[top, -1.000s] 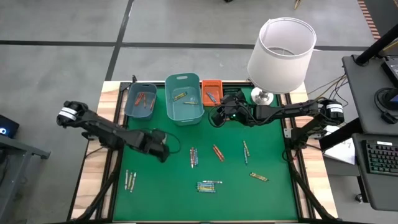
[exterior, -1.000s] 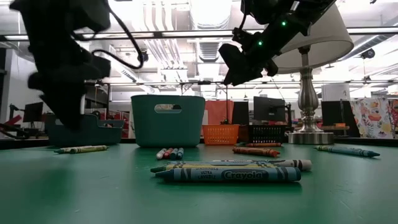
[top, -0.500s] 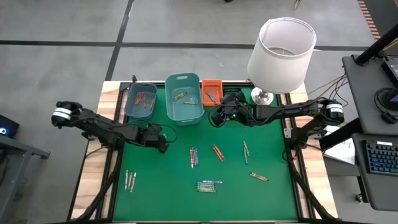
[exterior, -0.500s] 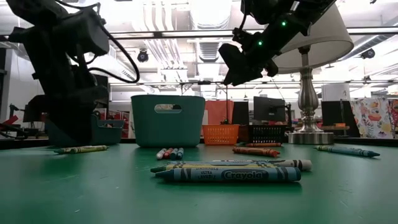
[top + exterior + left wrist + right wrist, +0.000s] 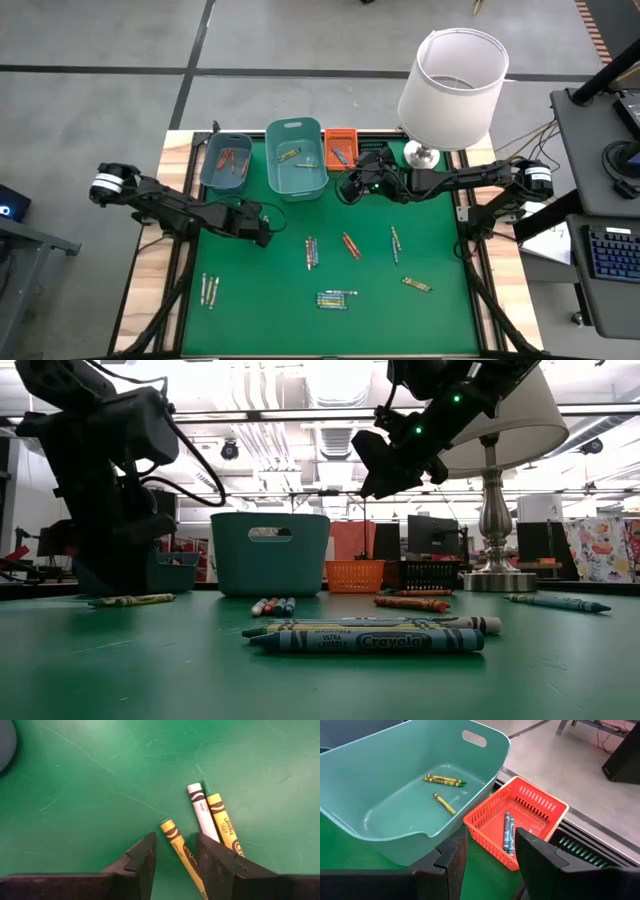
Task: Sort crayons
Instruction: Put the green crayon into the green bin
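Observation:
Three crayons lie side by side on the green mat [image 5: 75, 795]: a yellow one [image 5: 180, 847], a white one [image 5: 202, 812] and another yellow one [image 5: 222, 820]. They show in the low view as a yellow-green cluster [image 5: 130, 600]; in the high view my left arm hides them. My left gripper [image 5: 175, 840] [image 5: 262, 235] is low over them and open, one finger on either side of the first yellow crayon. My right gripper [image 5: 490, 837] [image 5: 350, 187] hangs open and empty above the mat, in front of the bins.
Along the far edge stand a small teal bin [image 5: 227, 160] with orange-red crayons, a large teal bin [image 5: 297, 160] with yellow-green ones and an orange basket [image 5: 540, 795] with blue ones. A lamp [image 5: 455, 85] stands far right. Loose crayons [image 5: 310, 252] [image 5: 336, 298] [image 5: 208, 290] [image 5: 416, 285] dot the mat.
My left gripper has come down toward the mat over the yellow and white crayons, and its arm has shifted a little. The crayons have stayed where they were.

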Robot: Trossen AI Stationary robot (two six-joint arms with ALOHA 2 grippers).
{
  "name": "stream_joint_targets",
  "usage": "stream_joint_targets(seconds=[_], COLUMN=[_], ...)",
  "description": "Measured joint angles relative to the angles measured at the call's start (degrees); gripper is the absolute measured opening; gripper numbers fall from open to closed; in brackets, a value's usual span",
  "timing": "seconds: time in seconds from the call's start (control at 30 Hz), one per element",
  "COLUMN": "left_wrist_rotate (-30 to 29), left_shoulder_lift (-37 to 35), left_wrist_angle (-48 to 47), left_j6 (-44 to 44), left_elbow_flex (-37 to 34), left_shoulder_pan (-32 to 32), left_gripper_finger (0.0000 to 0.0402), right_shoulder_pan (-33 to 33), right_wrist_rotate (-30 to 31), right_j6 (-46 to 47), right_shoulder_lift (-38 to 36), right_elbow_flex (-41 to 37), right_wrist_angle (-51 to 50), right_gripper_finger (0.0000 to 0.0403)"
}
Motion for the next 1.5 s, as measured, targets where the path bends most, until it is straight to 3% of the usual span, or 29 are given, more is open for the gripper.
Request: stream_joint_targets(seconds=[0.2, 0.7, 1.0, 1.13, 1.23, 1.5], left_wrist_rotate=[-0.1, -0.5, -0.9, -4.3, -6.1, -5.4], left_shoulder_lift=[1.0, 1.1, -2.3, -7.2, -11.3, -20.3], left_wrist_angle=[0.0, -0.5, -2.4, 0.8, 8.5, 45.2], left_j6=[-0.3, -0.8, 2.0, 9.3, 19.0, 50.5], left_elbow_flex=[0.1, -0.1, 1.9, 5.0, 7.0, 4.0], left_shoulder_pan=[0.0, 0.0, -1.1, -1.7, -1.7, -1.6], left_gripper_finger=[0.01, 0.0007, 0.0001, 0.0001, 0.0001, 0.0], right_shoulder_pan=[0.0, 0.0, 0.0, 0.0, 0.0, 1.6], right_wrist_rotate=[0.0, 0.0, -0.2, -6.4, -13.5, -30.4], right_j6=[0.0, 0.0, -0.4, -2.2, -4.3, -10.7], right_shoulder_lift=[0.0, 0.0, 0.0, 0.0, 0.1, 4.8], right_elbow_flex=[0.0, -0.1, -0.1, -0.2, -0.2, -0.2], right_wrist_angle=[-0.1, -0.5, -1.4, -0.9, 1.5, 20.1], right_gripper_finger=[0.0155, 0.0155, 0.0155, 0.0155, 0.0155, 0.0155])
